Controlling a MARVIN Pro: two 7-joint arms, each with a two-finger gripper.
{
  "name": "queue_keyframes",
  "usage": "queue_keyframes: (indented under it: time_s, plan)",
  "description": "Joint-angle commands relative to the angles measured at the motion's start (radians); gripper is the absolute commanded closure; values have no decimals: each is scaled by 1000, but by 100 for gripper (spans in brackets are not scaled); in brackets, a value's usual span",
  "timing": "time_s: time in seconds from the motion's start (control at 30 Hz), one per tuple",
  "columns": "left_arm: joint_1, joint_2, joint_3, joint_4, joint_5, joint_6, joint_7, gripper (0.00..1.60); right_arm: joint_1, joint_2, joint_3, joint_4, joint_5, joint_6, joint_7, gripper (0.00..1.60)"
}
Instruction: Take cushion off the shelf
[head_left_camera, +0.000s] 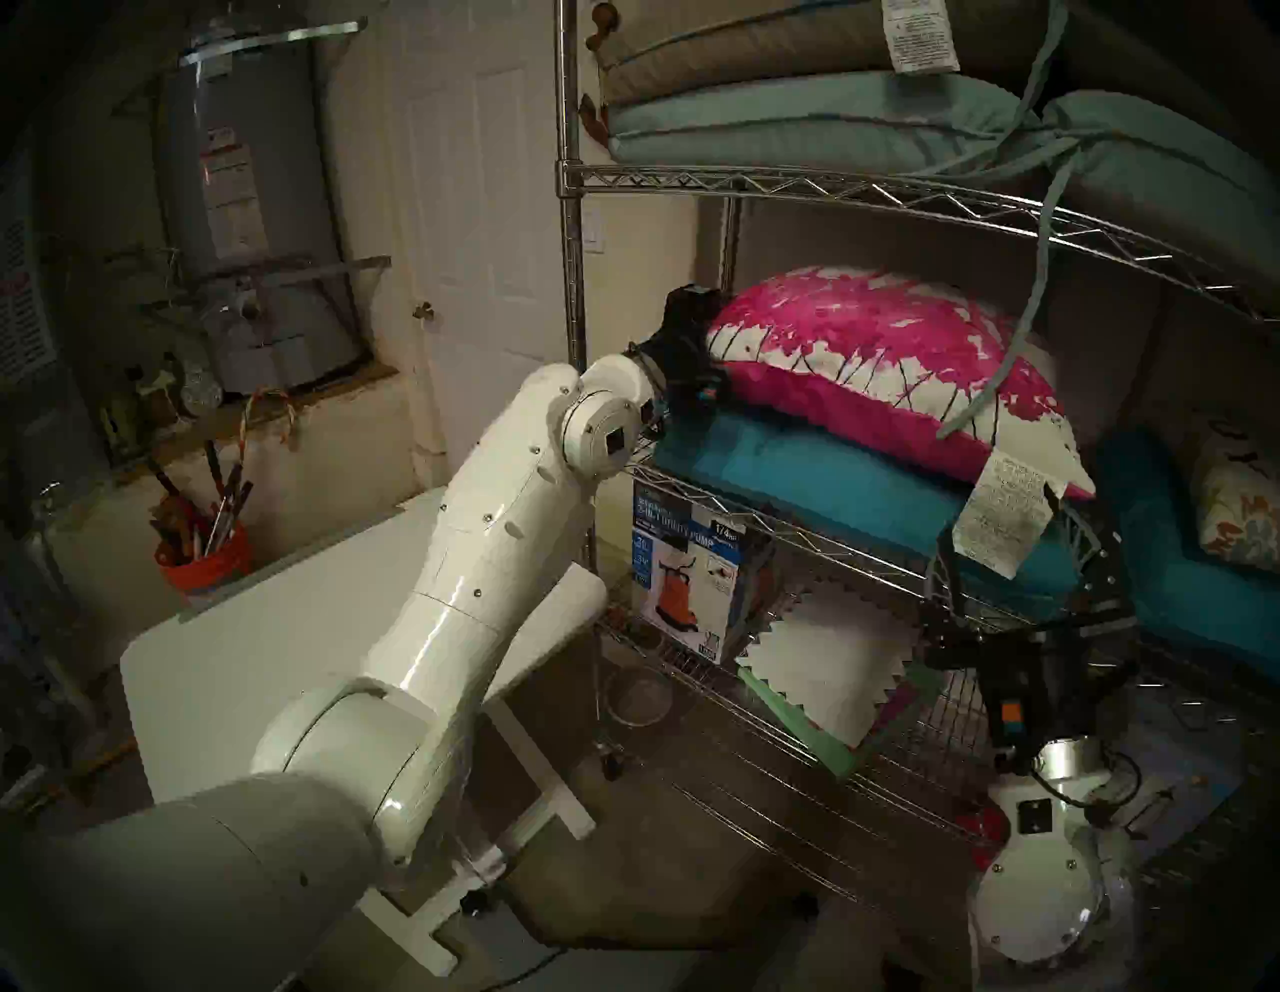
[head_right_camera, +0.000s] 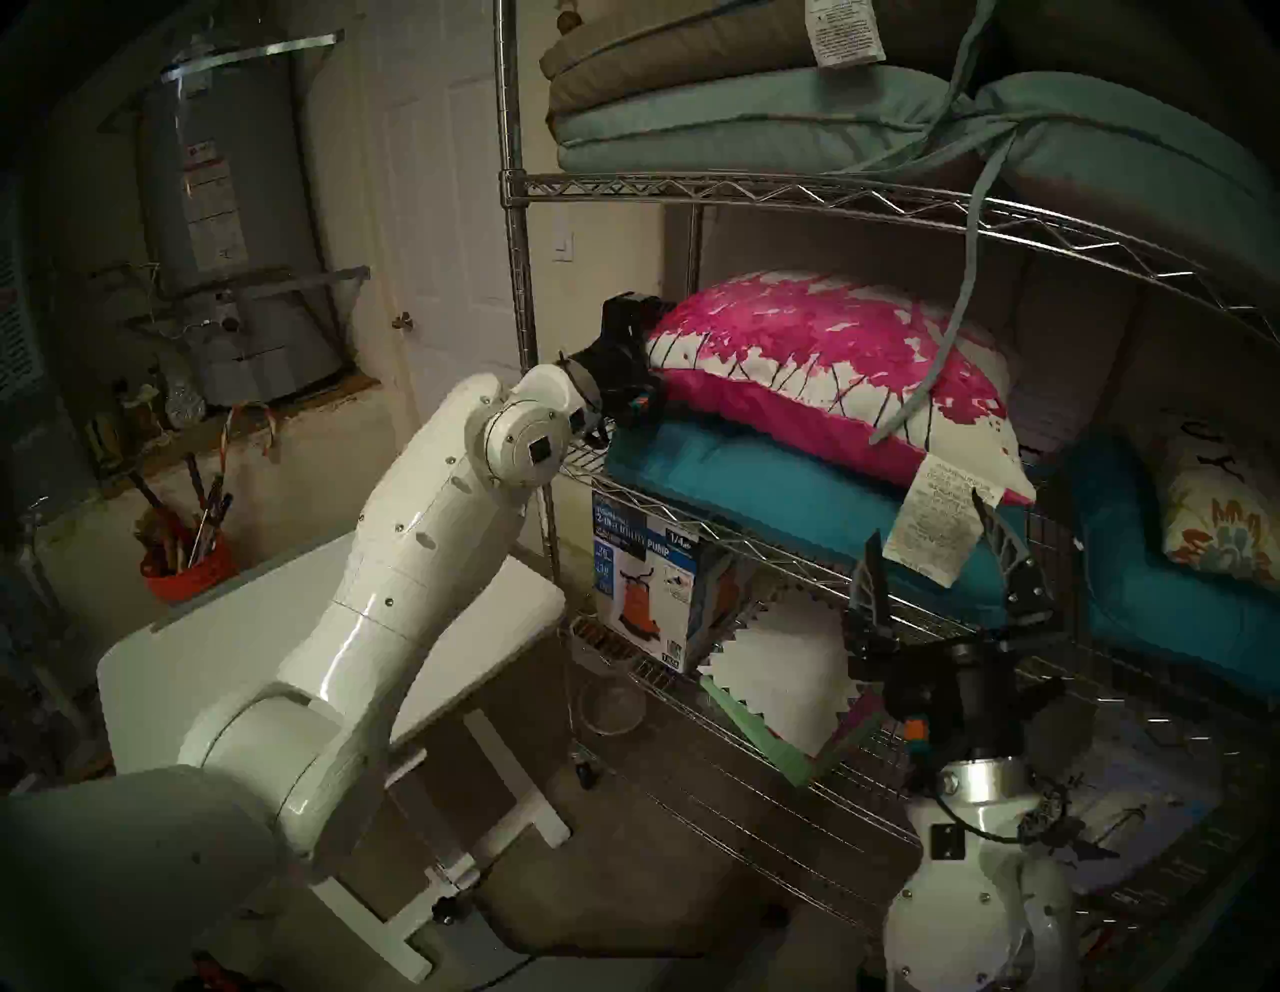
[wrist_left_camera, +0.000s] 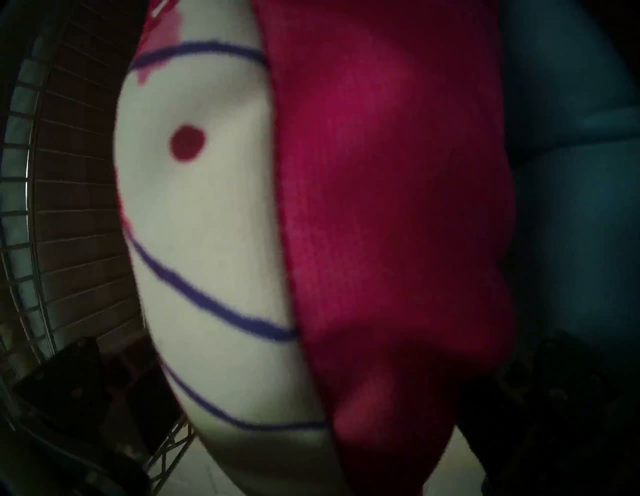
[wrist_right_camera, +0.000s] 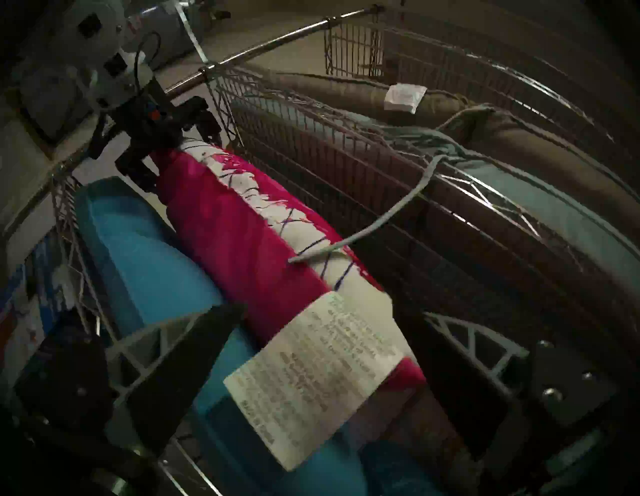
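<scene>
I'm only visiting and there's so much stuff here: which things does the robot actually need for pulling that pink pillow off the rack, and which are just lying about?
Part of the job:
- cushion
- shelf
- left gripper
- right gripper

Just lying about:
- teal seat cushion under it
- pump box
- floral pillow
- orange bucket
- white table

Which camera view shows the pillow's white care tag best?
The right wrist view: the care tag fills the foreground between the open jaws, its print lines visible though not legible. Both head views show it small, hanging off the cushion's right corner. The left wrist view shows only the cushion's other end.
</scene>
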Motion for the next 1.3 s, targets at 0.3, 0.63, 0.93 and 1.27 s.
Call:
queue_keyframes:
  time_s: [0.3, 0.63, 0.93, 1.27]
  plan:
    - [-20, -12, -1, -23, -2, -1, 7, 0, 120, 104, 108, -26, -79, 7, 75, 0]
    - [-20, -12, -1, -23, -2, -2, 7, 0, 148, 174, 244, -26, -80, 18, 211, 0]
    - [-20, -12, -1, -24, -2, -1, 7, 0, 141, 213, 314, -26, -43, -1, 301, 0]
    - [-19, -12, -1, -25, -2, -1, 7, 0, 90, 221, 312, -26, -19, -52, 363, 0]
